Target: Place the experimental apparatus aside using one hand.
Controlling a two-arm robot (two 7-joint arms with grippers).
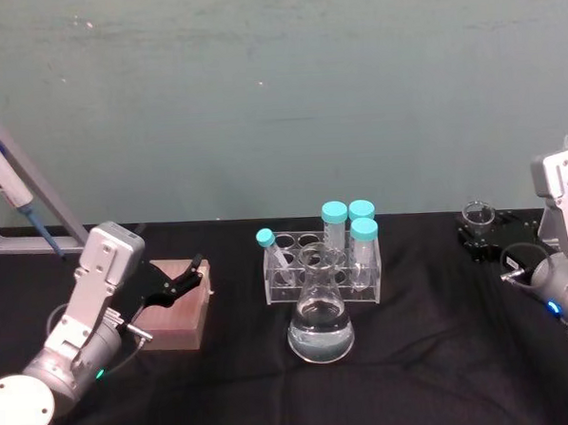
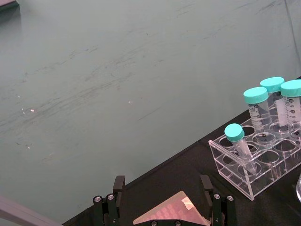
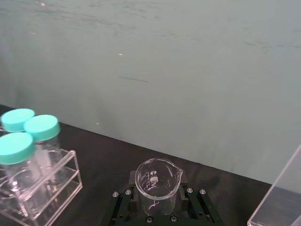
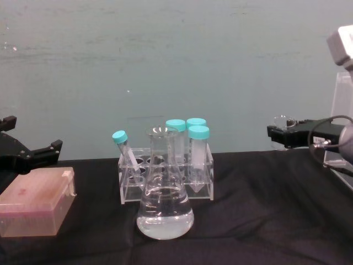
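The right tool (image 4: 284, 135), black on a silver wrist with a blue light, pinches a small clear beaker (image 3: 157, 181) between its two fingers (image 3: 195, 201). It holds the beaker upright above the black tabletop (image 1: 433, 338), at the right rear and close to the green wall (image 1: 277, 80). The beaker looks empty, its spout turned toward the robot's right. Just beside the tool, at the far right, rises a clear acrylic stand (image 4: 343, 118).

Out toward the middle of the tabletop stands a clear rack (image 1: 274, 285). Three teal-capped tubes (image 1: 364, 242) stand upright at its right end, and one thinner capped tube (image 1: 272, 248) leans in a hole at its left end. Directly in front of the rack, nearer the robot, stands a conical flask (image 1: 321, 330), its lower part filled with clear liquid. Whether the flask touches the rack cannot be told.

On the left, the left tool (image 2: 162, 184) hangs with its fingers spread wide, gripping nothing. It sits just above the rear part of a pink box (image 2: 171, 213) that lies flat on the tabletop, well apart from the rack. At the far left rear, a blue-and-white pipette (image 1: 6, 189) rests on a slanted grey holder.
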